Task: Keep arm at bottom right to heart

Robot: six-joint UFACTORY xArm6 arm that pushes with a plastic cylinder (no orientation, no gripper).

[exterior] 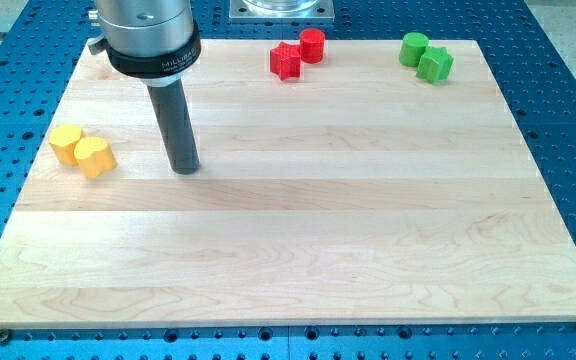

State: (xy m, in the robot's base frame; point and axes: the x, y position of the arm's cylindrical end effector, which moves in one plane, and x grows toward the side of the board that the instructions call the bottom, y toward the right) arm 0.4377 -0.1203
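Two yellow blocks sit side by side, touching, at the view's left. The one nearer the bottom right looks like the yellow heart (95, 157); the other is a yellow hexagon-like block (65, 143). My tip (185, 170) rests on the wooden board to the right of the heart and slightly lower, about a block's width and a half away, not touching it. The rod rises from the tip to the arm's grey housing at the view's top left.
A red star (286, 62) and a red cylinder (312, 45) sit together at top centre. A green cylinder (414, 48) and a green block (435, 65) sit at top right. The board (318, 250) lies on a blue perforated table.
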